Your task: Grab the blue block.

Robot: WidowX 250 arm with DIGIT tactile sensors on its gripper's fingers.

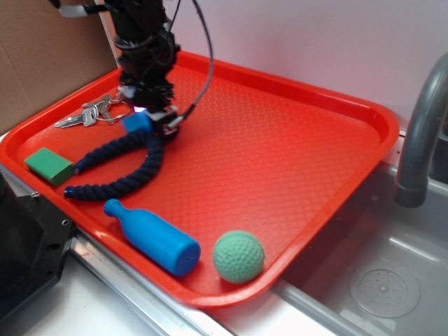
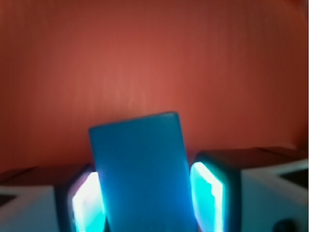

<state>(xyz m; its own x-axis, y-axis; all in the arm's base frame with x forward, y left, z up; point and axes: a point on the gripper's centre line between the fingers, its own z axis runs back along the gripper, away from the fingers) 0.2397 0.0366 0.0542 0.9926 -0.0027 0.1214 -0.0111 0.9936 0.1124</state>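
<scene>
Here the blue block [image 2: 140, 169] sits between the tool [image 2: 147, 203] fingers.

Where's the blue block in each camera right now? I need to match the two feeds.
Exterior: blue block at upper left, under the gripper, above the rope.
Wrist: block at bottom centre, between the two fingers.
Shared landmark: the red tray behind the block.

Evenly bright in the exterior view, with soft pale glare along the far rim of the red tray [image 1: 364, 112] and short, faint shadows under the objects. Soft-focused throughout in the wrist view: blue block [image 2: 140, 169] blurred, cyan glow on the fingers [image 2: 89, 203], tray texture smeared.
</scene>
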